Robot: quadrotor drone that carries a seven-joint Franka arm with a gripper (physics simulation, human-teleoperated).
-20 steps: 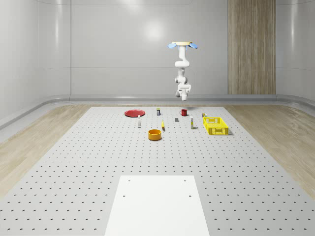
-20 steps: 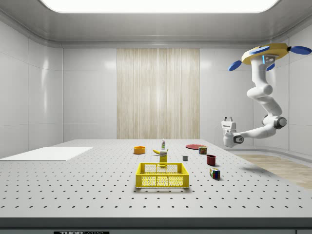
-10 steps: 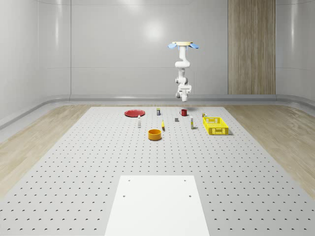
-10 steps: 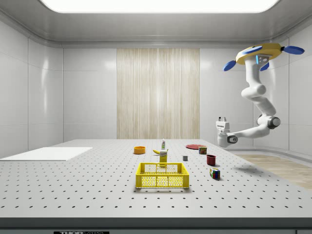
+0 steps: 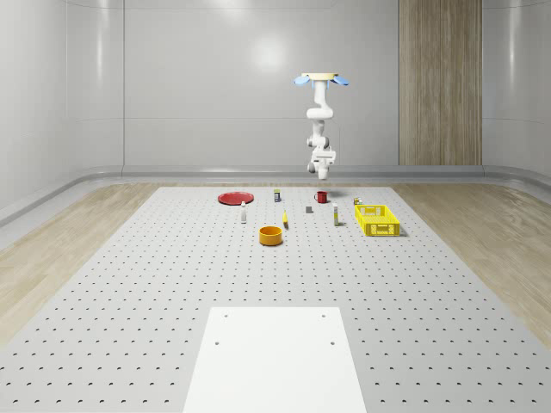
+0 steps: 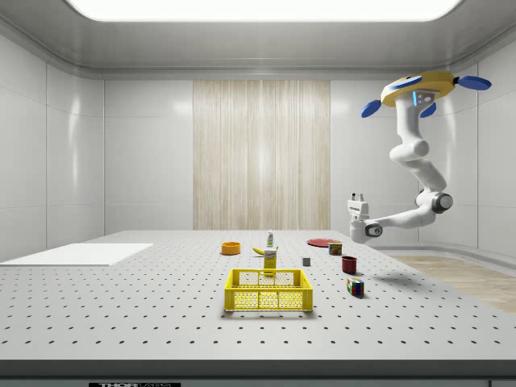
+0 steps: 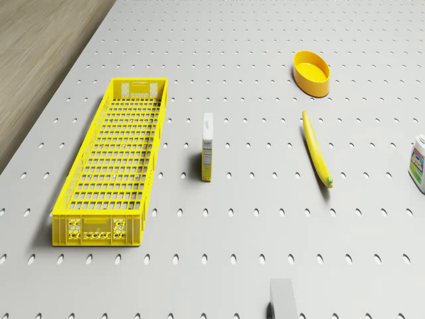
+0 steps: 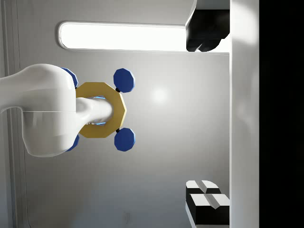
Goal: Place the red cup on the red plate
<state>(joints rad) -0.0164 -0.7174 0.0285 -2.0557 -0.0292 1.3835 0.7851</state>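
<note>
I had the drone (image 6: 425, 82) hovering high beyond the red cup (image 6: 349, 264), which sat on the table (image 6: 145, 314) well apart from the red plate (image 5: 234, 199). The gripper (image 6: 356, 198) pointed upward, fingers (image 8: 204, 186) apart around nothing. Risk I judged: swinging it down could clip the cube (image 6: 355, 287) or tip the cup.

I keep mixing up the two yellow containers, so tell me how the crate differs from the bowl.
The crate is a long rectangle; the bowl is a round-edged oval. The crate has open mesh walls and floor; the bowl has solid walls. The crate looks much the larger. The crate is lemon yellow, the bowl more orange. Both stand open side up on the table, apart.
</note>
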